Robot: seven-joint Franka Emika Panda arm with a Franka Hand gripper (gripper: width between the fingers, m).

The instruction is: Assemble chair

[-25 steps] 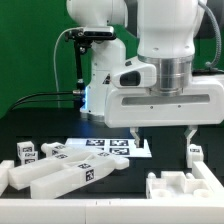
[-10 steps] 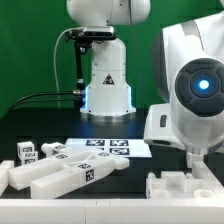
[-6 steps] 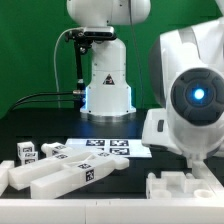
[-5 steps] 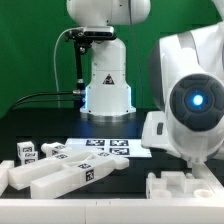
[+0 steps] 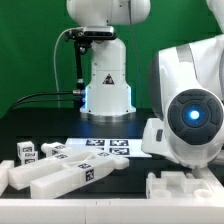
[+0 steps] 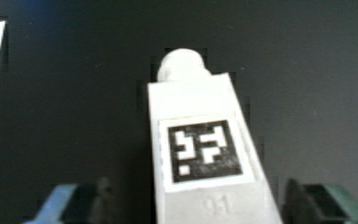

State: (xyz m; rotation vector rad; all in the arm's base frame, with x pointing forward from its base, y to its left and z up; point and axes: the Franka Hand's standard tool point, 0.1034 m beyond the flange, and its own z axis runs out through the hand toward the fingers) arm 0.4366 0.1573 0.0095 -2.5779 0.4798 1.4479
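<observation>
— Parts up close first: two long white bars [image 5: 60, 178] lie side by side at the near end of the table [image 5: 30, 125], toward the exterior view's left. A chunky notched piece [image 5: 182, 186] sits near, at the exterior view's right.
— And just behind the bars?
— Two small tagged blocks [image 5: 27, 151], close together. Over the notched piece looms the arm [image 5: 190, 115] with its blue light [image 5: 195, 113] glowing, and it hides the end effector from this side.
— The wrist view shows it, though?
— It does. The end effector [image 6: 194, 208] is open, its fingers [image 6: 66, 205] down either side of a tagged bar [image 6: 197, 110] lying flat on the dark table. The square tag [image 6: 202, 155] faces up and the rounded tip points away. There's a dark gap on each side, so no contact that I can see.
— Farther back?
— Marker board [image 5: 105, 147] flat mid-table, then the robot base [image 5: 105, 85] against the green backdrop [image 5: 30, 50].
</observation>
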